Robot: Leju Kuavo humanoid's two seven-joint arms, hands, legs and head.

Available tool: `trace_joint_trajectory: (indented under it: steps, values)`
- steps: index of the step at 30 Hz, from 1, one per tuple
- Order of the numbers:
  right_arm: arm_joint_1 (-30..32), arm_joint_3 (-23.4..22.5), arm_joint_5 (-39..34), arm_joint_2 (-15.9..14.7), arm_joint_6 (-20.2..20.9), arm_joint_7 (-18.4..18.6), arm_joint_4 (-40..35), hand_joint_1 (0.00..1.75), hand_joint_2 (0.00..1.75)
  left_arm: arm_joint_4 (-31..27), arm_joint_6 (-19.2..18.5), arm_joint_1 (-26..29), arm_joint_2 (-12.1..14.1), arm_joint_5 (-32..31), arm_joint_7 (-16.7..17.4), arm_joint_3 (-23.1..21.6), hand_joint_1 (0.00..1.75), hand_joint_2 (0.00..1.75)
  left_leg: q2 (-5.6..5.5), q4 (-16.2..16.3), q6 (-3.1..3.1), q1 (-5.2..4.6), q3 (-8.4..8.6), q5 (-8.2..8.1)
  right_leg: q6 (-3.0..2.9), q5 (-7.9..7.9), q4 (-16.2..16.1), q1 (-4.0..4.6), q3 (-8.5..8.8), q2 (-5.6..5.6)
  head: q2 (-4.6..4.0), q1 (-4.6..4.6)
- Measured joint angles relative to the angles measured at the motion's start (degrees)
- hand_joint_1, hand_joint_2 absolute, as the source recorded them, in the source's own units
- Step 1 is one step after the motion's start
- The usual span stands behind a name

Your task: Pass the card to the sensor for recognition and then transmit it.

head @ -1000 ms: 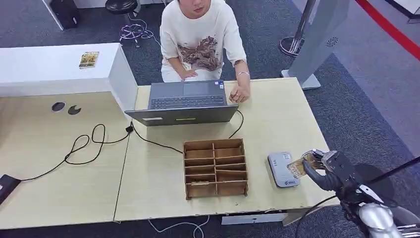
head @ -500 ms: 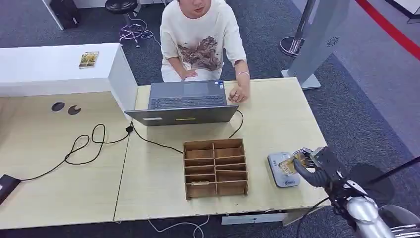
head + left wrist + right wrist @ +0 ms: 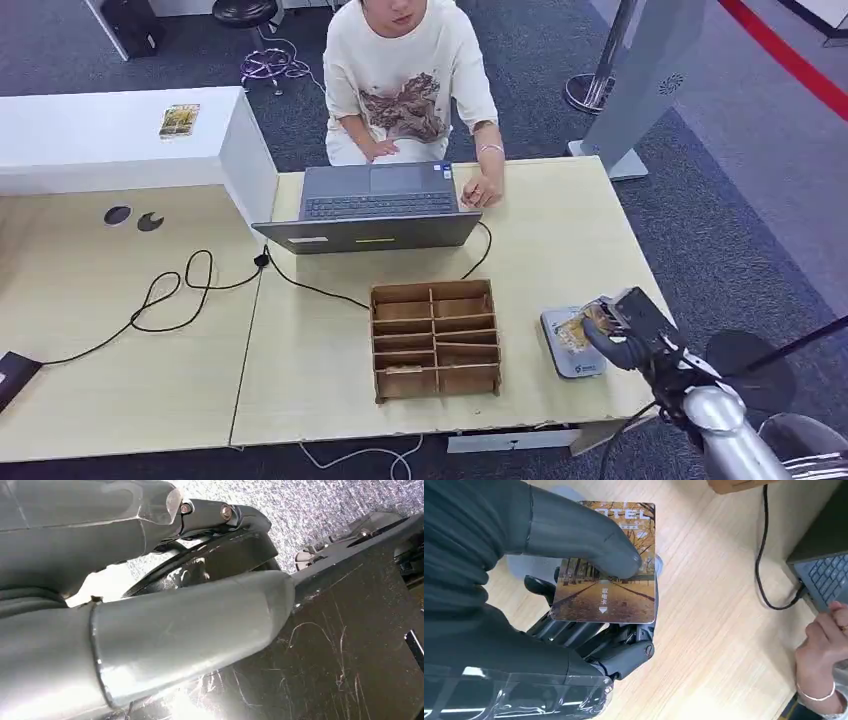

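Holding the card (image 3: 606,570) between thumb and fingers, your right hand (image 3: 618,330) hangs over the grey sensor (image 3: 566,345) near the bench (image 3: 560,240) edge — so the pickup is done and the presentation looks underway. You cannot tell from these views whether the reading has registered. Left for you, by my judgement: the hand-over, likely to the person (image 3: 405,85) at the laptop (image 3: 375,205). Your left hand (image 3: 150,630) — open and empty.

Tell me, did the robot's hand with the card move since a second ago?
Yes. The right hand holding the card has slid left, toward the wooden organizer; the card is now over the grey sensor, which stayed put on the table.
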Motion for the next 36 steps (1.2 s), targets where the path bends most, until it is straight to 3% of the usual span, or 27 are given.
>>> trace_joint_trajectory:
  steps: [23, 30, 36]
  values:
    - [-0.13, 1.44, 0.44, 0.00, -0.59, 1.38, 2.51, 1.75, 1.75, 0.00, -0.04, 0.00, 0.00, -0.02, 0.00, -0.02, 0.00, 0.00, 0.01, 0.00, 0.00, 0.00, 0.01, 0.00, 0.00, 0.00, 0.00, 0.00, 0.00, 0.01, -0.02, 0.00]
    - [-0.50, 2.36, 8.73, 0.48, -5.42, 3.98, 2.82, 1.75, 1.75, 0.00, -0.09, 0.00, 0.00, 0.15, 0.02, -0.02, 0.00, 0.00, 0.02, 0.00, 0.00, 0.00, 0.00, 0.00, 0.00, 0.00, 0.01, 0.00, 0.00, 0.02, -0.02, 0.00]
    - [-0.88, 2.54, 13.37, 2.08, -6.12, 5.01, 2.84, 1.75, 1.75, 0.00, -0.09, -0.05, 0.00, 0.26, 0.31, -0.02, 0.00, 0.00, 0.01, 0.00, -0.02, 0.00, 0.02, 0.02, 0.00, 0.00, 0.01, 0.00, 0.01, 0.01, 0.00, 0.00]
